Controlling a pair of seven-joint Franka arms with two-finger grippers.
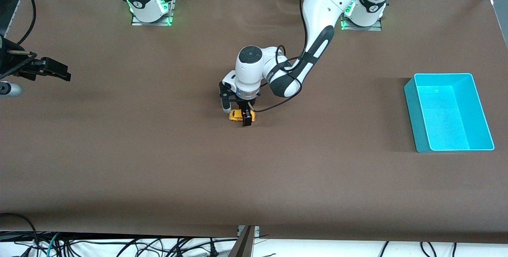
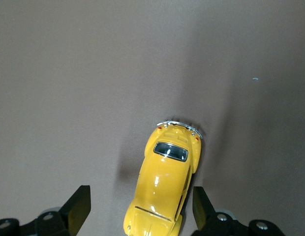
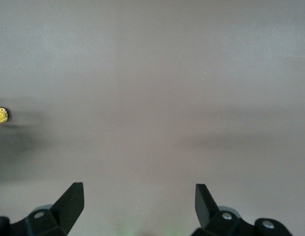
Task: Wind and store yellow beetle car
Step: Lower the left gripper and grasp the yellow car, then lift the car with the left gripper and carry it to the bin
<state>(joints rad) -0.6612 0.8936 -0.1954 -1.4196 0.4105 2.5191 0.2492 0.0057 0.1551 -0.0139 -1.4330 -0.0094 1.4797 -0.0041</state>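
Observation:
The yellow beetle car sits on the brown table near its middle. My left gripper is lowered around it, open, with one finger on each side of the car. In the left wrist view the car lies between the fingers, close to one finger and apart from the other, neither pressing on it. My right gripper waits open and empty above the table at the right arm's end. Its wrist view shows the open right gripper over bare table and a sliver of the car at the edge.
A teal bin stands empty at the left arm's end of the table, well away from the car. Brown table surface lies all around the car. Cables hang along the table edge nearest the front camera.

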